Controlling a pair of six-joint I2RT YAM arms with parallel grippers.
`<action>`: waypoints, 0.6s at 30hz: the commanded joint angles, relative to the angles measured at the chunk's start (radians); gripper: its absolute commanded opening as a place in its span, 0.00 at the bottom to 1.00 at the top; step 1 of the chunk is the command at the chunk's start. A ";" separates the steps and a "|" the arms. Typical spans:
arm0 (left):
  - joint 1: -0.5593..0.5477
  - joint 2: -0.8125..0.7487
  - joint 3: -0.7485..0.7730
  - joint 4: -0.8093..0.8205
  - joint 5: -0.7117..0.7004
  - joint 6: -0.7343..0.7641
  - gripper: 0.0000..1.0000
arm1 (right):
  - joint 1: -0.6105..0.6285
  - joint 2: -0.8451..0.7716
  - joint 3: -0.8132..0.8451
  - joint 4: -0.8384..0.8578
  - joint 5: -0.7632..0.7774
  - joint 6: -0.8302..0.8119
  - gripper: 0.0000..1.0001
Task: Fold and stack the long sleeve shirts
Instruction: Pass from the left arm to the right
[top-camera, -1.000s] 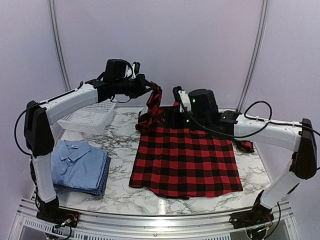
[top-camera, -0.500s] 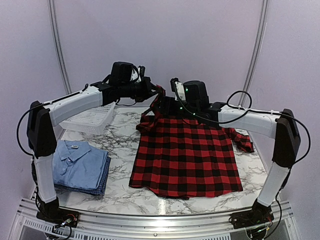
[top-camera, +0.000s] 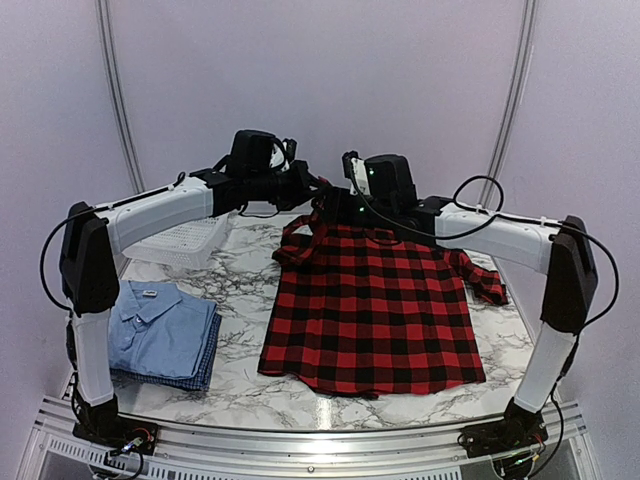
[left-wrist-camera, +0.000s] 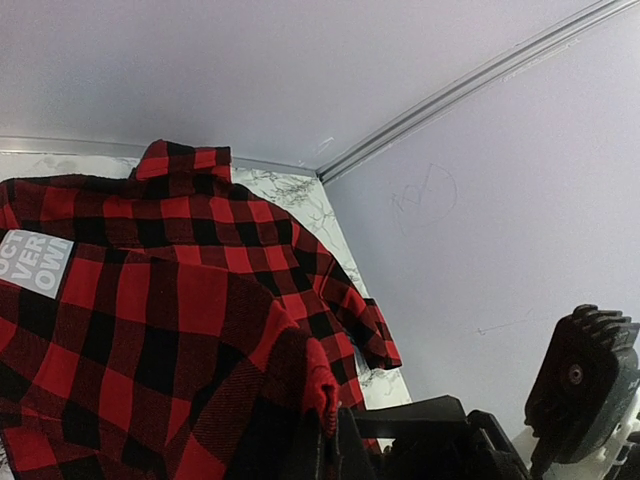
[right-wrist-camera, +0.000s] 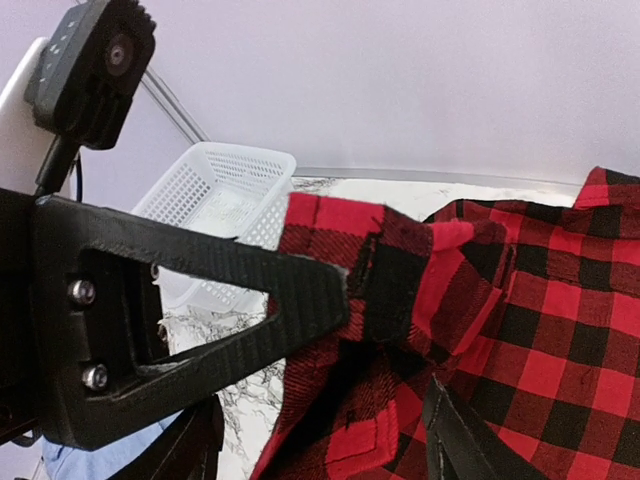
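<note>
Within the last second our left end effector, closed on the plaid shirt's sleeve, has swung it toward top centre, where our right end effector now straddles it, fingers apart, so the sleeve handover in mid-air looks close.

- The left arm reaches to the far edge of the bench, jaws clamped tight.
- The right arm stretches alongside it there, jaws parted wide.
</note>
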 joint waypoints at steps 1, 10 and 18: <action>-0.014 0.011 0.032 0.023 0.003 0.003 0.00 | -0.015 0.027 0.048 -0.033 0.055 0.007 0.59; -0.030 0.009 0.011 0.015 -0.006 0.011 0.00 | -0.036 0.077 0.100 -0.040 0.053 0.011 0.26; -0.030 -0.060 -0.047 -0.064 -0.082 0.059 0.12 | -0.037 0.071 0.138 -0.101 0.114 -0.062 0.00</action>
